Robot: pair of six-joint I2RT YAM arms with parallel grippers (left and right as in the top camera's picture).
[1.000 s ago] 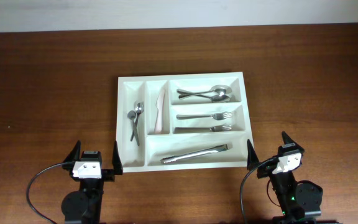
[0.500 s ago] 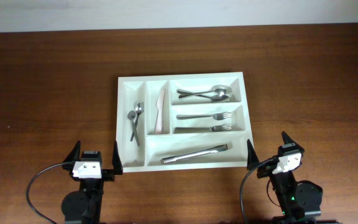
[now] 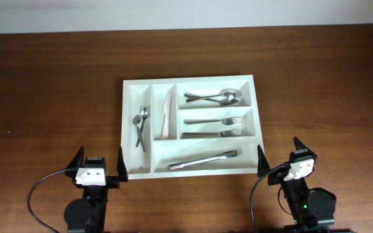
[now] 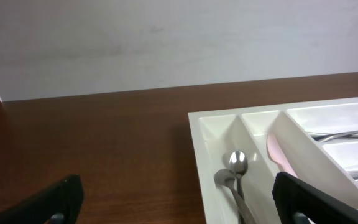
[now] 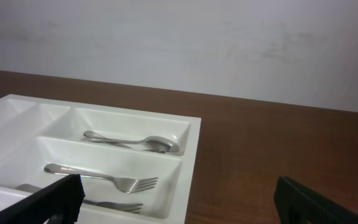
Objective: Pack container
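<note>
Nothing has moved: left claw [image 3: 100, 159] and right claw [image 3: 278, 154] stay spread apart, empty, near the cutlery-filled container [image 3: 186, 82] on the desk [image 3: 57, 97].

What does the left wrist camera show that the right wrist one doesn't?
Only left wrist: two small spoons in the container's outermost narrow compartment, and the pale knife in the narrow one beside it. Only right wrist: two forks in a horizontal compartment, plus the container's right-hand rim. Both: the white container, the brown table, the wall behind, and the larger spoons, seen whole from the right wrist but only as a sliver at the left wrist's frame edge.
</note>
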